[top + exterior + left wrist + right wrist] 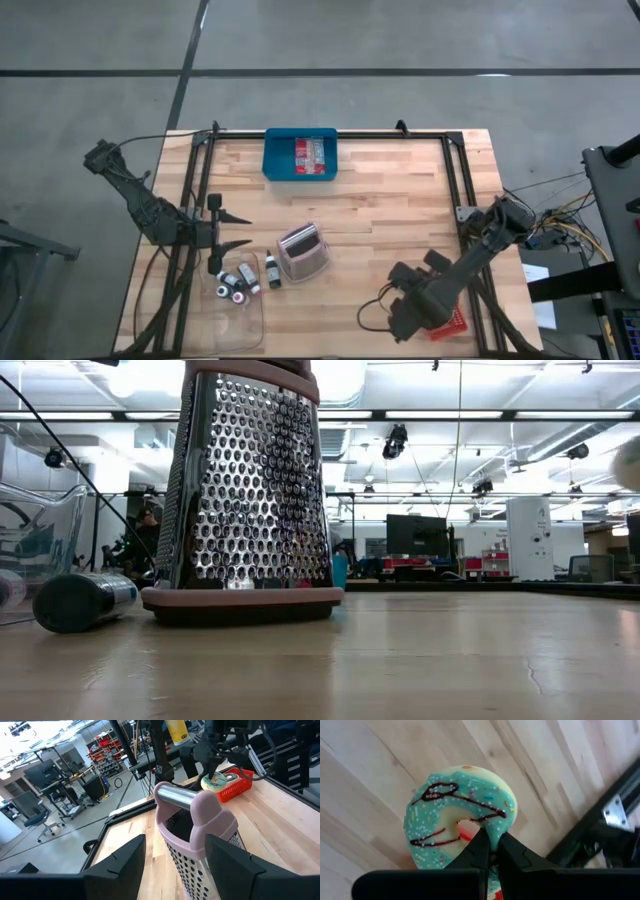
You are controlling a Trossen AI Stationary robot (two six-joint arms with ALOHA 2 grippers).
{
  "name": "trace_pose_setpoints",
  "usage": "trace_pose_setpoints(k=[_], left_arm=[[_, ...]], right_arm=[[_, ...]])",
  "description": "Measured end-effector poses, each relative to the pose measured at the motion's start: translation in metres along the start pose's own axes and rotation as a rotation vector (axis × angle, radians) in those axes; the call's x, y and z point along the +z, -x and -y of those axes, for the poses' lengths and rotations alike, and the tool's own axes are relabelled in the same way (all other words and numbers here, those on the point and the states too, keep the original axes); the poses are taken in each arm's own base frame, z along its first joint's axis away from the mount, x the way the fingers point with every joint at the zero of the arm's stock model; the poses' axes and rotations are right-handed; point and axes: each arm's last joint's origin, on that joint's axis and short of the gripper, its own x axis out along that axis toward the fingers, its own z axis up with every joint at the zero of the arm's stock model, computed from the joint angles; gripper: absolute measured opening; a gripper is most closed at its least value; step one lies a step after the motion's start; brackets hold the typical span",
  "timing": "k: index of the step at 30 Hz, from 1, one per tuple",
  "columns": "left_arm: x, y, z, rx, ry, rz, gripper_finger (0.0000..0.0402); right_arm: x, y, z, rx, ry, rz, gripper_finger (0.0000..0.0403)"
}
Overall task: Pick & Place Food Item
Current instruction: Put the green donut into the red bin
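A doughnut (457, 815) with teal icing, sprinkles and dark drizzle is held by my right gripper (492, 852) at the table's near right. It also shows in the left wrist view (217, 781), at the end of a red basket (240, 787). In the high view the right gripper (402, 312) hides it. A blue tray (300, 155) holding a packaged item stands at the far edge. My left gripper (238, 230) is open and empty at the left, pointing at a metal grater (302, 250). My right gripper pinches the doughnut's ring (495, 827) between its two fingers, one finger (479, 847) in the hole and the other (515, 854) outside the rim. The fingers come from above. The doughnut hangs tilted below them at the red basket's end; whether it touches the basket I cannot tell.
The grater (245, 490) with its pink handle (200, 815) stands mid-table. A clear bin (235, 300) with small bottles sits at the near left, and one bottle (85, 600) lies beside it. A black frame (455, 190) runs around the tabletop.
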Motion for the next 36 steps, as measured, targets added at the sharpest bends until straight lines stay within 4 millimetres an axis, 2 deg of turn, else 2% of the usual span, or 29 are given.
trace_pose_setpoints(k=[11,21,27,36], left_arm=[[0.0,0.0,0.0,-0.001,0.0,0.0,0.0207],[0.0,0.0,0.0,-0.001,0.0,0.0,0.0207],[0.0,0.0,0.0,-0.001,-0.001,0.0,0.0207],[0.0,0.0,0.0,-0.001,0.0,0.0,0.0207]], right_arm=[[-0.036,0.007,0.016,0.022,-0.093,-0.068,0.0011],[-0.06,0.006,0.017,-0.001,-0.11,-0.169,0.0011],[-0.069,0.007,0.013,0.037,-0.089,-0.194,0.0011],[-0.072,0.002,0.009,0.072,-0.075,-0.215,0.0011]])
